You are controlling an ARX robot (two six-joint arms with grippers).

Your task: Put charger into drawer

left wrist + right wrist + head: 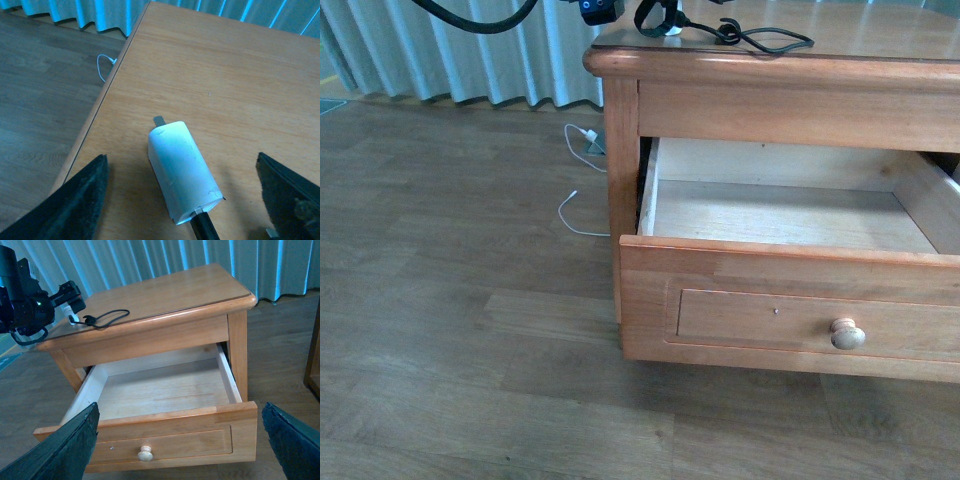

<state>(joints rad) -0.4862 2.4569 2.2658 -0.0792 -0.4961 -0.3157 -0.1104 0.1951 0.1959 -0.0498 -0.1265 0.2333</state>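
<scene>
Charger (182, 172) lies flat within the spread left gripper (181, 156), prongs pointing toward the curtain (100, 12), cable (202, 227) at its opposite end; right gripper (180, 405) spread too

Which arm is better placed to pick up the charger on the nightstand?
Left. The left claw hangs open right over the charger, a finger on either side. The right claw is out in front of the open drawer, away from the nightstand top.

The charger (182, 172) is laid on the wooden nightstand top (165, 290), near an edge (its black cable (728, 33) coiled loosely beside it). A thin white cable (561, 212) is seen on the plank floor (440, 330).
</scene>
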